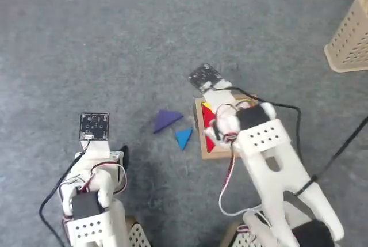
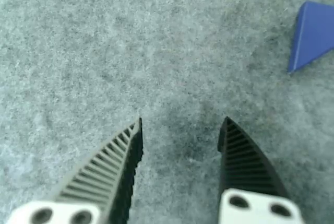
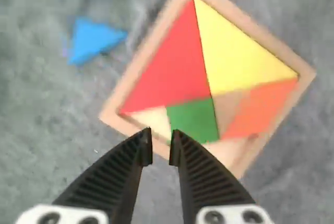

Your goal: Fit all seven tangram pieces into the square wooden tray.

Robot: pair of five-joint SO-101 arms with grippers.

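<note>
Right now the right gripper (image 3: 160, 141) hangs over the edge of the wooden tray (image 3: 250, 30), its jaws all but closed with nothing between them. Just ahead of its tips sits the green square (image 3: 192, 119), with the red triangle (image 3: 172, 72) and yellow triangle (image 3: 235, 51) beyond it and an orange piece (image 3: 255, 109) alongside. The blue triangle (image 1: 183, 137) and purple piece (image 1: 167, 120) lie on the carpet (image 1: 115, 57) outside the tray, between the two grippers. The left gripper (image 2: 180, 125) stands open, empty, over the carpet.

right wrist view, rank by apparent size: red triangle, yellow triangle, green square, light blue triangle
1. red triangle and yellow triangle, too alike to separate
2. green square
3. light blue triangle, blurred but looks smallest
</note>
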